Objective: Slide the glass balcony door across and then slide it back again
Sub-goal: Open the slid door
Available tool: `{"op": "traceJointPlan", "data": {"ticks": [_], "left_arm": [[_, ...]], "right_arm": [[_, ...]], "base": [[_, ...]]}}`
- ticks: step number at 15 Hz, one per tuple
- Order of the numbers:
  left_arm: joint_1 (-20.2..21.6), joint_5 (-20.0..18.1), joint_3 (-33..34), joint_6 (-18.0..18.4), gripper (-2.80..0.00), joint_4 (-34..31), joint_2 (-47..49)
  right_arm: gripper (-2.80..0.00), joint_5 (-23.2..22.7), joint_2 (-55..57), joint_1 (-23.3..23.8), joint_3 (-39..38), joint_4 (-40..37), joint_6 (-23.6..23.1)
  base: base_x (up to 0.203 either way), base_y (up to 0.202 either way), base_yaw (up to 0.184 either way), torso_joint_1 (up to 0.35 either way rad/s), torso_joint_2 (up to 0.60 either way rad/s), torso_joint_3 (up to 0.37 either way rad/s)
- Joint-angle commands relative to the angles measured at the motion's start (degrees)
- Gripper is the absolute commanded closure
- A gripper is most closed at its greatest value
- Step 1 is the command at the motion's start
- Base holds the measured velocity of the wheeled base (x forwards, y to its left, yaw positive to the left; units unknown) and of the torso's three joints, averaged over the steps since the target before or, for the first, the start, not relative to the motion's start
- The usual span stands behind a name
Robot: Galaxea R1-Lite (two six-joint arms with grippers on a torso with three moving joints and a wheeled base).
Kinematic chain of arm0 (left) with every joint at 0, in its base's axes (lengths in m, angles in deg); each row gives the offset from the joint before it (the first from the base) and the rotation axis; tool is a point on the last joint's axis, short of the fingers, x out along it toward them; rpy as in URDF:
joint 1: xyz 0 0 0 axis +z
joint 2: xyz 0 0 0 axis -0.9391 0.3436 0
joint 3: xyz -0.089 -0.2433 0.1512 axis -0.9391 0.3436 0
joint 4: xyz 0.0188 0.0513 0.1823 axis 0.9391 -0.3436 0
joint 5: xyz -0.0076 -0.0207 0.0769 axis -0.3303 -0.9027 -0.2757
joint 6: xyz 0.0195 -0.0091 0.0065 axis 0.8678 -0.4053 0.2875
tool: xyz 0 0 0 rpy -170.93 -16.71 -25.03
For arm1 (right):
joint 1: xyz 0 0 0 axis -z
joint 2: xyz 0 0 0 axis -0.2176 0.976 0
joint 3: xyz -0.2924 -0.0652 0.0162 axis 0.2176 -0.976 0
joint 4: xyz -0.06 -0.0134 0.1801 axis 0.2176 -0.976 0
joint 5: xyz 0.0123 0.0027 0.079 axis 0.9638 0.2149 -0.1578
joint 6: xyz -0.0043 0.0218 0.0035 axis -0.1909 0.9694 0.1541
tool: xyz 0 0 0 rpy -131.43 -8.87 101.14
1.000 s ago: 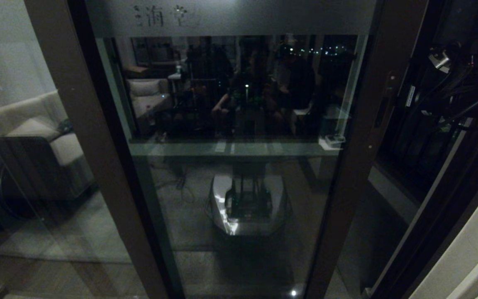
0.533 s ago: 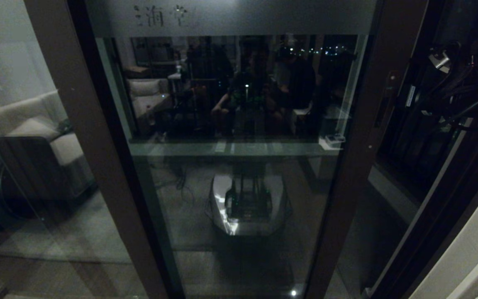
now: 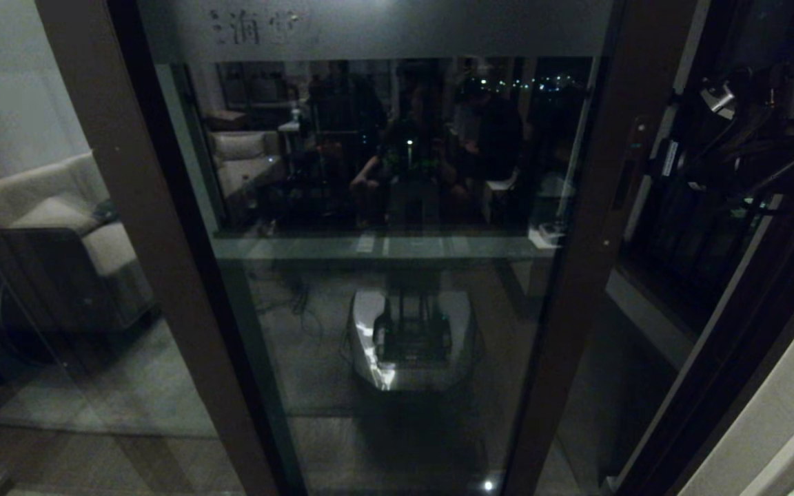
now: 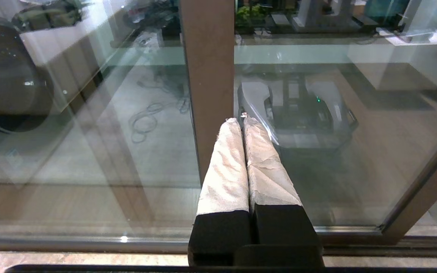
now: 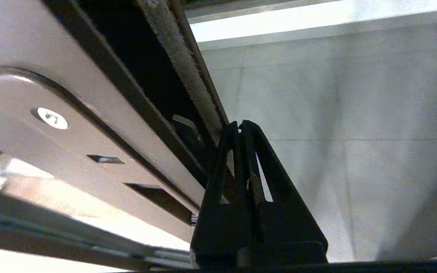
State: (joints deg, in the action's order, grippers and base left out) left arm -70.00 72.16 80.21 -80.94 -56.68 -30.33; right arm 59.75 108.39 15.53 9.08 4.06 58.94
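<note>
Pressing door edge | right tool (image 5: 240, 127) clenched empty | glass balcony door (image 3: 397, 241) | left tool (image 4: 241, 120) clenched

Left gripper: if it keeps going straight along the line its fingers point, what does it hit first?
Most likely the brown frame post of the glass balcony door. The left gripper, fingers shut, aims at that post's edge, right where the clear pane begins. How much gap remains cannot be judged from the left wrist view.
</note>
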Motion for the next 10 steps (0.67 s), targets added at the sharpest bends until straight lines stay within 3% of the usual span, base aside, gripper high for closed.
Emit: {"op": "traceJointPlan", "data": {"ticks": [1, 10], "left_arm": [[0.0, 0.0, 0.0, 0.0, 0.00, 0.0, 0.0], [0.0, 0.0, 0.0, 0.0, 0.00, 0.0, 0.0]], "right_arm": [[0.00, 3.3, 0.3, -2.0, -0.3, 1.1, 0.0], [0.00, 3.6, 0.0, -5.0, -0.1, 1.6, 0.0]], "base": [[0.000, 0.000, 0.000, 0.000, 0.00, 0.000], [0.000, 0.000, 0.000, 0.000, 0.00, 0.000]]}}
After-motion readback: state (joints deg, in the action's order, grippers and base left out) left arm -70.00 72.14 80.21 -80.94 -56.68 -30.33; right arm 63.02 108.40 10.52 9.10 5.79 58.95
